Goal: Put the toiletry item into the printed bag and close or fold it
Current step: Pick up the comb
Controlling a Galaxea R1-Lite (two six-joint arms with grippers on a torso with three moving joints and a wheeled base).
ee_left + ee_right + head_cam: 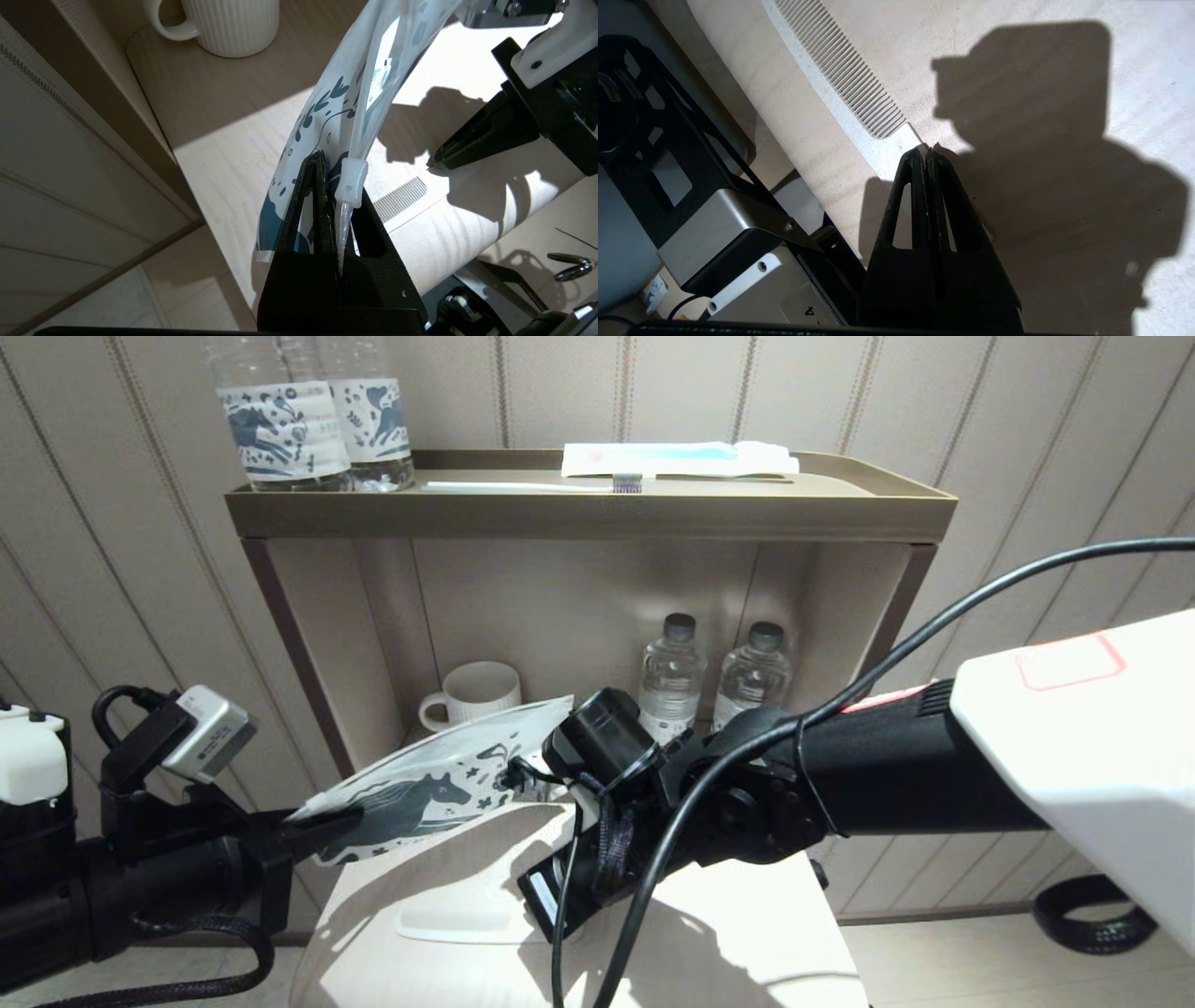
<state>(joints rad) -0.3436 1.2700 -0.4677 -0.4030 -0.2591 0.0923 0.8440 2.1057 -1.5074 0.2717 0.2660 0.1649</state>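
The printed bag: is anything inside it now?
The printed bag, held up by the left pincer, shows no comb; the white comb lies on the table. The printed part hides its interior.

Hotel rm: amenity shelf (588,513), water bottles (313,415)

Right arm (915,765), right of frame: black jointed body, white outer shell marked with a red outlined square, black cables looping over it. Left arm (112,877), lower left: black, grey camera block, braided cable. Claws: black, triangular cut-out fingers.

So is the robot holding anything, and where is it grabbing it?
The left gripper pinches the printed bag by its zip-top end. The right gripper is shut on nothing.
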